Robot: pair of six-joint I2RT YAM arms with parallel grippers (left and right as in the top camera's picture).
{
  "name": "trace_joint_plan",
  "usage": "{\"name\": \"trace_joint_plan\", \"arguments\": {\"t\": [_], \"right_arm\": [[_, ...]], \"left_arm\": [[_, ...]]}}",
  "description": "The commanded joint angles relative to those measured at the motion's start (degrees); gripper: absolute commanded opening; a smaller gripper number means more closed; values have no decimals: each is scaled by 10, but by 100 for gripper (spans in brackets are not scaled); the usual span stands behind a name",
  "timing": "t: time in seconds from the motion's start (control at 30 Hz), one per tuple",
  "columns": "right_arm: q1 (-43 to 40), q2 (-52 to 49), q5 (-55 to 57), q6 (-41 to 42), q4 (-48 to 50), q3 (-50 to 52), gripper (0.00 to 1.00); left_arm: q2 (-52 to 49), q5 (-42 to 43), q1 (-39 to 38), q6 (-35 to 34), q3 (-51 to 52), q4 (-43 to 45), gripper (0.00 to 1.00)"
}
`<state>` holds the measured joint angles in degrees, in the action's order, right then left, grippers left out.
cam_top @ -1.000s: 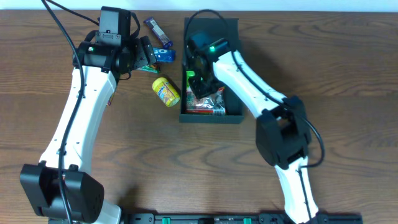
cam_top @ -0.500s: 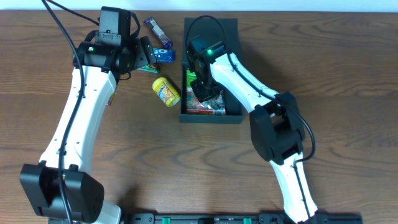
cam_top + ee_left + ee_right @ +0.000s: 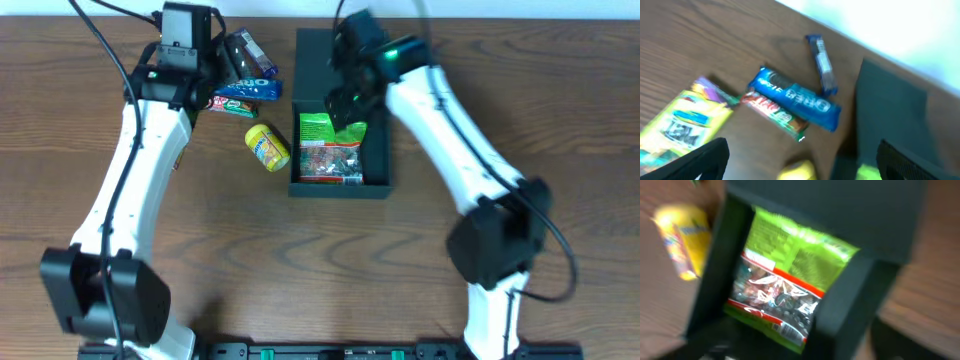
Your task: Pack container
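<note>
Currently, the left gripper (image 3: 802, 150) hovers over the table (image 3: 560, 120) with its jaws spread wide. Both fingers (image 3: 705, 160) sit at the lower corners of the left wrist view, holding and touching nothing. The right gripper (image 3: 345, 100) hangs over the far half of the container (image 3: 378, 150); its jaws are open, though whether they are still moving cannot be told.

The container stands on the table right of centre, open side up. Its long axis, box plus lid (image 3: 318, 55), runs from the robot's side to the far edge. The lid lies open and flat at the far end. A green-and-red bag (image 3: 332, 150) lies flat inside the box; its print is too blurred to read.

Left of the container:
- a blue pack (image 3: 795, 97) marked "OREO";
- a red-and-green bar (image 3: 772, 111) touching the pack's near side, text unreadable;
- a slim blue bar (image 3: 821, 62) just beyond it;
- a yellow tub (image 3: 267, 146) just beside the box wall;
- a yellow-and-purple pack (image 3: 680, 125), label blurred.
</note>
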<state>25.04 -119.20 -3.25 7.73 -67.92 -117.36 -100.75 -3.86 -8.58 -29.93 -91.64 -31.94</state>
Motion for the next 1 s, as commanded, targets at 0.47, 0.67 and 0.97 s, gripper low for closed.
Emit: {"name": "trace_joint_plan", "arguments": {"t": [0.47,0.67,0.97], "right_arm": [[-29,11,-82,19,-23,-4,99],[-30,11,-82,19,-21,-4,99],[-30,11,-82,21,-32,-4,99]], "left_arm": [[-74,38,-5,-331,-4,91,89],[-122,32,-4,-335,-60,61,98],[-299,29,0,-353,-342,-191,96]]}}
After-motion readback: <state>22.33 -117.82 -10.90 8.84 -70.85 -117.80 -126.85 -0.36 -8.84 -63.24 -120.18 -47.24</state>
